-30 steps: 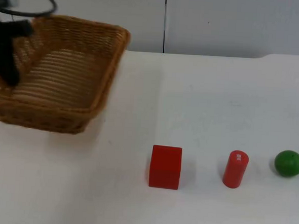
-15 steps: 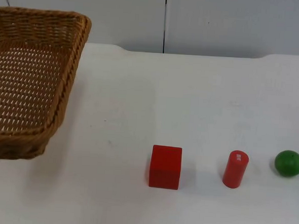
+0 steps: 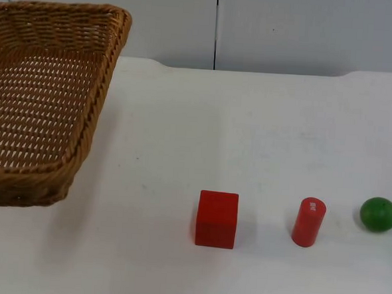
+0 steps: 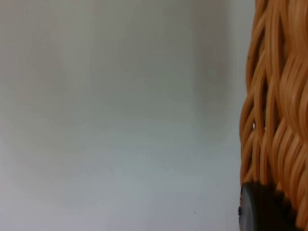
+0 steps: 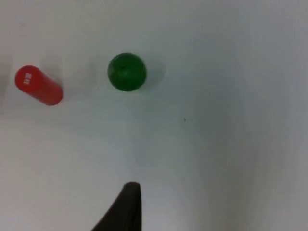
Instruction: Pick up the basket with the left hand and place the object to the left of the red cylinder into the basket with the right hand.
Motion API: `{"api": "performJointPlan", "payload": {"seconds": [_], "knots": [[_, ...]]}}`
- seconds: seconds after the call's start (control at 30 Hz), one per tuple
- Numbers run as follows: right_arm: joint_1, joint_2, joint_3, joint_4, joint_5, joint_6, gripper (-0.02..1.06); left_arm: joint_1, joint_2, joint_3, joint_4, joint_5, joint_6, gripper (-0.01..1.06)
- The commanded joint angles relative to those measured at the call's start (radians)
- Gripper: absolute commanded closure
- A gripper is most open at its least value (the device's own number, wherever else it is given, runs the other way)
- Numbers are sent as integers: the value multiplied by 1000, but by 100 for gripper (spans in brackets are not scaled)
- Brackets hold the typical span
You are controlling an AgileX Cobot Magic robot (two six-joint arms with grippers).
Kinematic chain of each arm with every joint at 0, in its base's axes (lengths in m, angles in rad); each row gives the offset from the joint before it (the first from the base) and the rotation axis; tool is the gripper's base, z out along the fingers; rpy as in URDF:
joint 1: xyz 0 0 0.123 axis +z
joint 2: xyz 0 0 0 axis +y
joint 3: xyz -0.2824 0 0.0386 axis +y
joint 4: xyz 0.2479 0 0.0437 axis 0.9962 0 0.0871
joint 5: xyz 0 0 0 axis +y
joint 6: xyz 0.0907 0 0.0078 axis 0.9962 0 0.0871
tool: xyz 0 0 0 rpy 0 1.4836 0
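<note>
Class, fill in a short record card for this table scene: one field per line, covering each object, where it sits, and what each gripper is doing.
basket: wicker basket, lifted at the table's left side, nothing inside
left gripper: left gripper against the basket's woven wall
cube: red cube on the white table, left of the cylinder, untouched
cylinder: red cylinder, upright, between cube and ball
ball: green ball, right of the cylinder
right gripper: right gripper above the table near the ball and cylinder, holding nothing
</note>
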State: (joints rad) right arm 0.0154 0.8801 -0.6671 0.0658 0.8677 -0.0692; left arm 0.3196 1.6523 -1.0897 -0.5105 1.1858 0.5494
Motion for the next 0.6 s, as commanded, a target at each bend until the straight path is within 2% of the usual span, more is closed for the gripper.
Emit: {"api": "performJointPlan", "payload": {"seconds": [0.0,0.03,0.17,0.27,0.37,0.4,0.47,0.53,0.57], "knots": [[-2,29,-73,97,30,-114,-1,1,-16,0,-41,12,12,105],[-2,29,-73,97,30,-114,-1,1,-16,0,-41,12,12,105],[-2,124,-190,235,79,-276,0,1,-16,0,-48,10,19,105],[12,200,-234,257,84,-327,0,1,-16,0,-48,9,19,105],[95,327,-301,251,87,-370,0,1,-16,0,-56,9,19,105],[95,327,-301,251,87,-370,0,1,-16,0,-56,9,19,105],[191,418,-349,249,77,-377,0,1,-16,0,-56,9,19,105],[294,522,-410,195,55,-377,0,1,-16,0,-56,9,19,105],[294,522,-410,195,55,-377,0,1,-16,0,-56,9,19,105]]}}
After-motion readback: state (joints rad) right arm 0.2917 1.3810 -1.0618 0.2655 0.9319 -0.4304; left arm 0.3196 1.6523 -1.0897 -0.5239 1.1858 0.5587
